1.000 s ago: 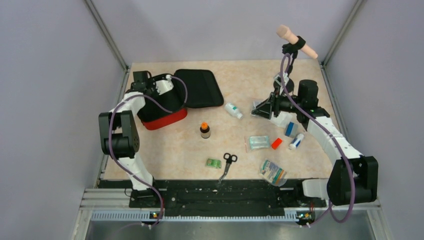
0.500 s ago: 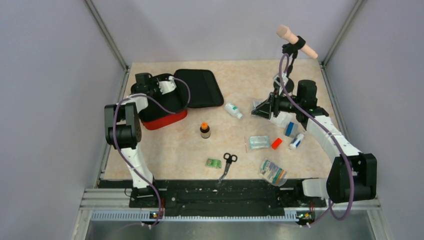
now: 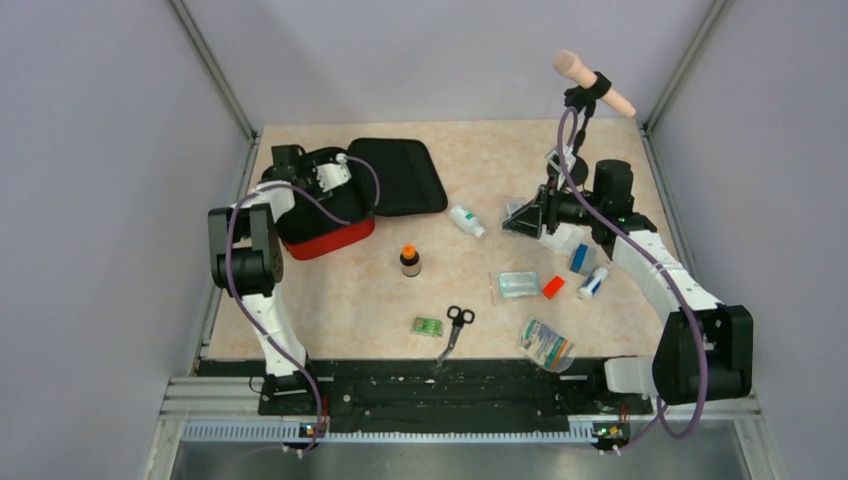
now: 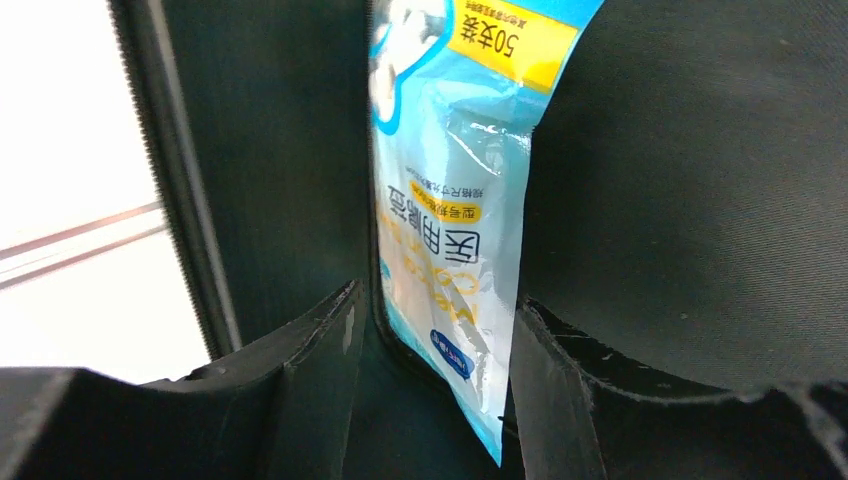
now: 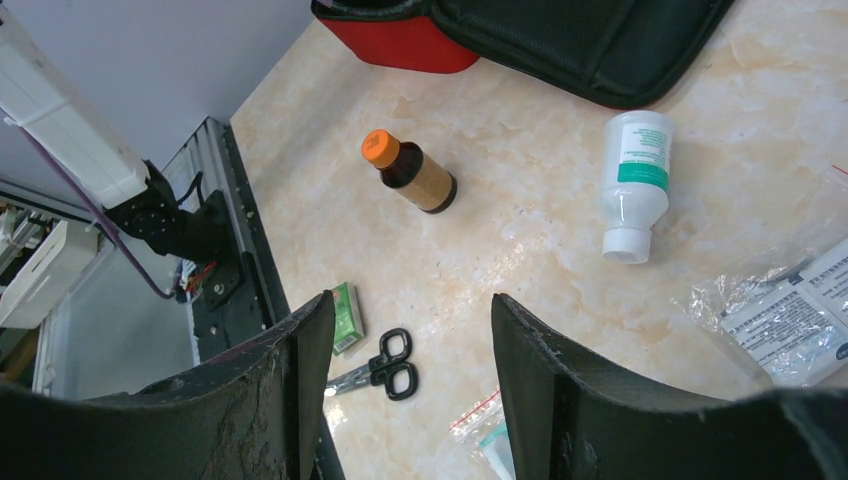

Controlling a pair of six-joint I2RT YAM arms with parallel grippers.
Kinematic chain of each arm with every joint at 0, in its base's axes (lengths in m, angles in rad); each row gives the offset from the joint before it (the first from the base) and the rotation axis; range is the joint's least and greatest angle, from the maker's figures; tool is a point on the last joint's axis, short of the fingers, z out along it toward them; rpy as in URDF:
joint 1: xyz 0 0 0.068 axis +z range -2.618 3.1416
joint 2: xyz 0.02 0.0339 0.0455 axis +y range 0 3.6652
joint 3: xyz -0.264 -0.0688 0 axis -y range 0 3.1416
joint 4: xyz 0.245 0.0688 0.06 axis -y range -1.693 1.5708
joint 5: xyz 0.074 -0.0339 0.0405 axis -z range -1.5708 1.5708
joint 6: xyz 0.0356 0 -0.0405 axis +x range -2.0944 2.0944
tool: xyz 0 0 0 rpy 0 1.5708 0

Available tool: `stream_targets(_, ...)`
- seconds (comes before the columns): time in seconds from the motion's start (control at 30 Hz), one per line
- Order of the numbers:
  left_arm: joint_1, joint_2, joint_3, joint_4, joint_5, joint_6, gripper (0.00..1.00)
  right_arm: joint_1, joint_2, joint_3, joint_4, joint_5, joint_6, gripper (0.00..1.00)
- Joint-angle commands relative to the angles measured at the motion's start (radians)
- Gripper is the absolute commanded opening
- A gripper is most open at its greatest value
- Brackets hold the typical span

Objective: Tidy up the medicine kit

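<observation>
The medicine kit, a red case with black lining, lies open at the back left, its black lid flat to the right. My left gripper is inside the case. In the left wrist view its jaws stand open against the black lining, and a blue and white packet with a yellow label stands between them, leaning by the right finger with a gap to the left one. My right gripper hovers open at the right over the table, nothing between its fingers. The kit's red edge shows at the top there.
Loose supplies lie on the table: a brown bottle with orange cap, white bottle, scissors, green box, clear bag, small red block, blue box, white tube, printed packet.
My left gripper has opened inside the kit and let go of the blue packet; the left arm's elbow has shifted slightly. The right arm has not moved.
</observation>
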Motion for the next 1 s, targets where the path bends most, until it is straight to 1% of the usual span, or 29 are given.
stream_targets(0.0,0.007,0.003,0.083,-0.11,-0.003,-0.077,0.58,0.006,-0.017,-0.006,0.036,-0.015,-0.013,0.58)
stream_targets(0.13,0.008,0.005,0.052,0.026,-0.062,-0.091,0.57,0.006,-0.022,-0.011,0.039,-0.014,-0.012,0.59)
stream_targets(0.2,0.007,0.009,0.051,0.049,-0.08,-0.107,0.57,0.006,-0.022,-0.009,0.037,-0.014,-0.011,0.59)
stream_targets(0.23,0.007,0.012,0.061,0.023,-0.077,-0.113,0.57,0.006,-0.022,-0.008,0.035,-0.014,-0.01,0.59)
stream_targets(0.33,0.006,0.013,0.112,-0.139,-0.033,-0.129,0.57,0.006,-0.022,-0.006,0.027,-0.012,-0.011,0.59)
stream_targets(0.47,0.004,-0.013,0.129,-0.254,-0.007,-0.192,0.6,0.005,-0.015,0.024,-0.018,0.006,-0.043,0.59)
stream_targets(0.53,0.004,-0.03,0.119,-0.275,-0.02,-0.207,0.61,0.006,-0.01,0.044,-0.034,0.021,-0.062,0.59)
stream_targets(0.7,0.004,-0.097,0.072,-0.26,-0.061,-0.264,0.62,0.005,0.023,0.092,-0.091,0.009,-0.08,0.59)
stream_targets(0.77,0.003,-0.163,0.053,-0.27,-0.038,-0.338,0.63,0.006,0.032,0.114,-0.138,0.009,-0.106,0.6)
stream_targets(0.8,0.004,-0.198,0.05,-0.282,-0.019,-0.4,0.69,0.006,0.033,0.123,-0.161,0.013,-0.121,0.62)
stream_targets(0.83,0.004,-0.236,0.051,-0.295,0.001,-0.478,0.95,0.006,0.033,0.136,-0.187,0.022,-0.141,0.65)
stream_targets(0.9,0.004,-0.318,0.065,-0.348,0.072,-0.623,0.99,0.006,0.036,0.166,-0.244,0.055,-0.197,0.78)
stream_targets(0.93,0.004,-0.357,0.072,-0.378,0.12,-0.695,0.99,0.005,0.038,0.18,-0.27,0.08,-0.222,0.94)
stream_targets(0.97,0.002,-0.393,0.081,-0.419,0.164,-0.765,0.99,0.006,0.038,0.194,-0.293,0.11,-0.247,0.98)
